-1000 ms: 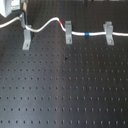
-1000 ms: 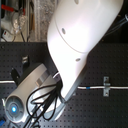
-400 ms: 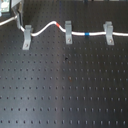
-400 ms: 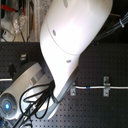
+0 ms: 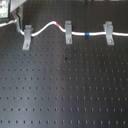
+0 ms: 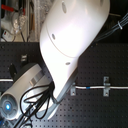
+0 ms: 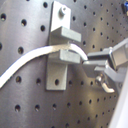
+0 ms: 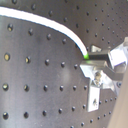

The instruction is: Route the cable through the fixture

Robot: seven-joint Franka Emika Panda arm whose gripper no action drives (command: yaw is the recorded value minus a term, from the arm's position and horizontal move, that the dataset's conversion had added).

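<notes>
In the first exterior view the white cable point(image 5: 50, 25) runs from the upper left through all three grey clips, with its red band point(image 5: 59, 24) and blue band point(image 5: 87, 34) between them. The fixture point(image 5: 26, 37) is the slanted left clip, and the cable lies in its forked top. In the first wrist view the cable point(image 7: 30, 59) passes through the fixture's point(image 7: 59, 60) slot to my gripper point(image 7: 91, 63), which is shut on it just beside the clip. The second wrist view shows the cable point(image 8: 50, 22) ending at the gripper point(image 8: 89, 64).
The middle clip point(image 5: 67, 32) and right clip point(image 5: 108, 31) stand upright on the black perforated board point(image 5: 65, 90). In the second exterior view the white arm point(image 6: 70, 45) hides most of the scene. Two clips point(image 6: 106, 86) and a cable stretch point(image 6: 90, 87) show at the second exterior view's right.
The gripper has drifted toward the first exterior view's upper left corner, still holding the cable. In the second exterior view the arm now covers less of the board.
</notes>
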